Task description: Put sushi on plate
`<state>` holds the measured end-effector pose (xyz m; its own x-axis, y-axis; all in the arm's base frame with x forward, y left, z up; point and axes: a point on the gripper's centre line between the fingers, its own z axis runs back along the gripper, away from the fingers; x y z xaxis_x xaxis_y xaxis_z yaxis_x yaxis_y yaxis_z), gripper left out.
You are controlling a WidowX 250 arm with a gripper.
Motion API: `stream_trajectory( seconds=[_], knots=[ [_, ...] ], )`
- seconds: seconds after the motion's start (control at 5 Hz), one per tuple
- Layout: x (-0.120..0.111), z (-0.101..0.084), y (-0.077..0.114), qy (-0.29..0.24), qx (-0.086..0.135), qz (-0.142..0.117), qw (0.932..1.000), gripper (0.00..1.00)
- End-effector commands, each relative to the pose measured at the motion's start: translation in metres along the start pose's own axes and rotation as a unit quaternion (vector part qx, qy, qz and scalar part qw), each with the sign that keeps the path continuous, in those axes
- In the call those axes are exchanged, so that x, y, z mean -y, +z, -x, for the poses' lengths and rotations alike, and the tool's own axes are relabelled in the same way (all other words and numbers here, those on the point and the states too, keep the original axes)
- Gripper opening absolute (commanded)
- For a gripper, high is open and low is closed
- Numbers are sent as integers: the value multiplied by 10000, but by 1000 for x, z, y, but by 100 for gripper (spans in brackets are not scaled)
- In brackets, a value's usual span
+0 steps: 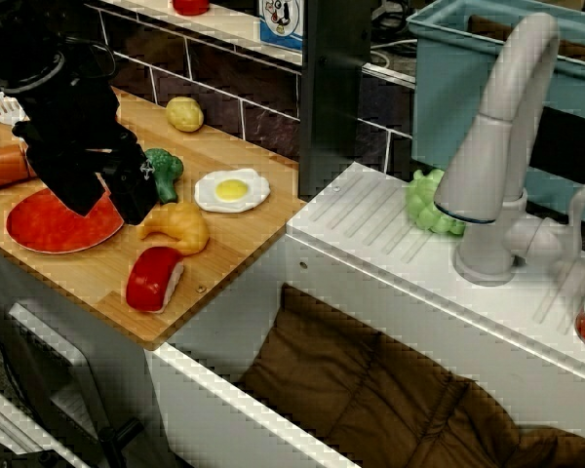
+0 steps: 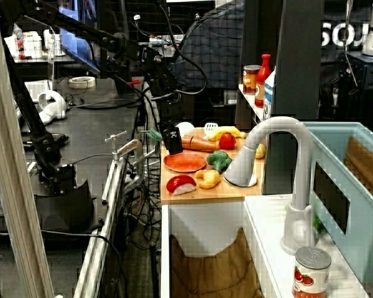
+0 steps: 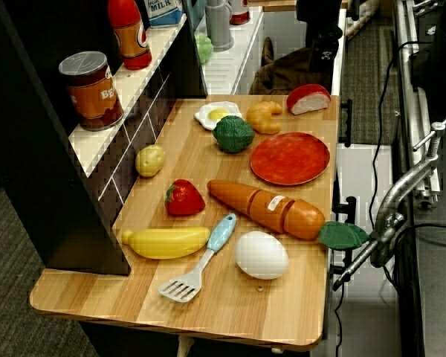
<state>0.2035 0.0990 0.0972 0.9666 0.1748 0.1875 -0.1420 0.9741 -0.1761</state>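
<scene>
The wooden table (image 3: 230, 297) carries the toy food, with a white sink unit (image 1: 390, 253) adjoining one end. The black robot arm (image 2: 112, 43) reaches in from the open long side, and its gripper (image 1: 107, 190) hangs over the plate's rim; the fingers are spread wide, and nothing shows between them. The plate (image 3: 290, 158) lies flat by the table's open long edge, toward the sink end, with nothing on it. A long orange carrot (image 3: 266, 209) lies just beside the plate, toward the middle of the table. A yellow banana (image 3: 167, 242) and a white egg (image 3: 261, 255) sit near the far end from the sink. The sushi (image 3: 308, 99) rests on its side at the table's corner where the open edge meets the sink end, apart from the plate. A croissant (image 3: 264, 116) lies just beside it, with broccoli (image 3: 233, 134) and a fried egg (image 3: 217, 114) nearby.
</scene>
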Motion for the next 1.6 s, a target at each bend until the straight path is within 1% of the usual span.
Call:
stream_trajectory(
  seconds=[0.0,0.2,0.4,0.6,0.8,1.0,1.2,1.4],
  knots=[
    [0,0,0,0,0,0,10000,100],
    [16,-2,-27,-792,353,-565,9946,100],
    [14,-6,-41,-1368,542,-816,9858,100],
    [8,-12,-46,-1396,403,-891,9854,100],
    [6,-13,-42,-1352,447,-867,9860,100],
    [5,-14,-40,-1150,389,-723,9900,100],
    [9,-11,-34,-849,381,-637,9936,100],
    [13,-5,-34,-174,631,-646,9958,100]
  ],
)
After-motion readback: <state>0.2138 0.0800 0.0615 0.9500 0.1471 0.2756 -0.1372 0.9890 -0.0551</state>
